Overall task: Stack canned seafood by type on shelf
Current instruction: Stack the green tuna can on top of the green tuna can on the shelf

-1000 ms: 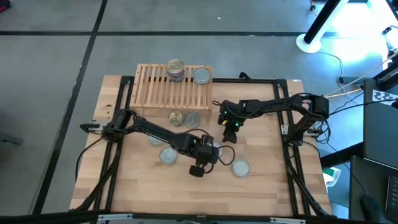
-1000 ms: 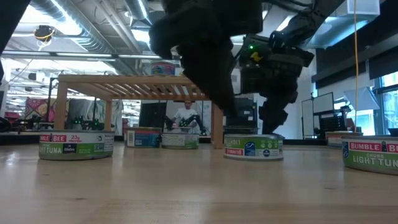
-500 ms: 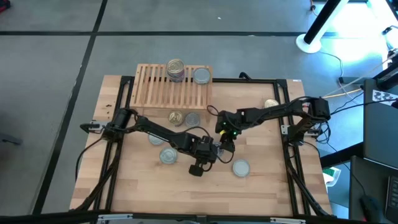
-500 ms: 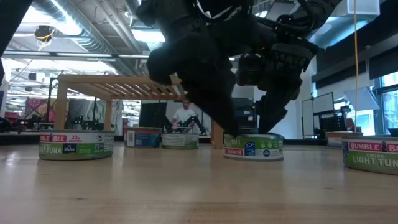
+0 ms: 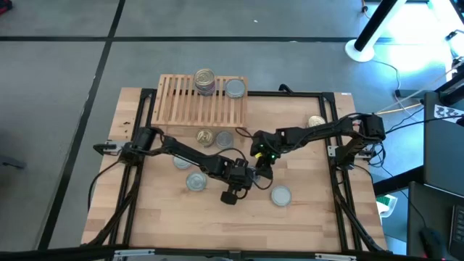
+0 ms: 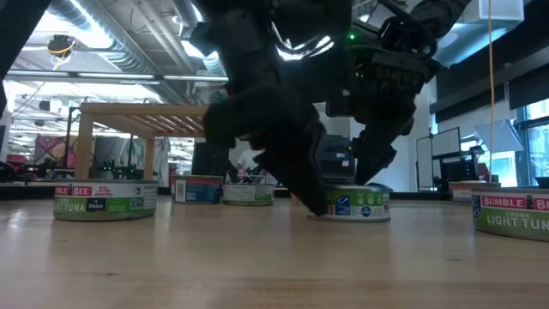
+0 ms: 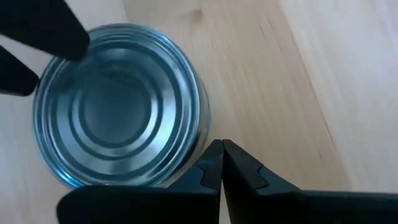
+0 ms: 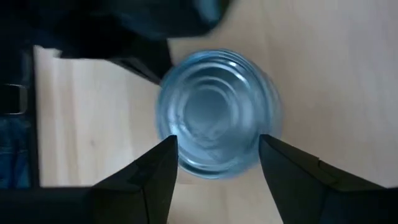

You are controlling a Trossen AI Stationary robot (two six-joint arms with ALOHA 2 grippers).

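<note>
High view: left tool (image 5: 251, 174) and right tool (image 5: 262, 167) meet mid-tabletop (image 5: 312, 217); low light-wood slatted shelf (image 5: 199, 101) at far edge holds tins.
Low view: flat round silver-lidded tin (image 6: 358, 202) under both tools.
Left wrist view: fingers (image 7: 211, 168) pressed together, touching tin's (image 7: 118, 115) side, gripping nothing.
Right wrist view: fingers (image 8: 152, 180) spread either side of tin (image 8: 217, 112), not clamped.

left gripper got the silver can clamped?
No. In the left wrist view the left gripper is shut with its fingertips together beside the silver can, not around it.
</note>
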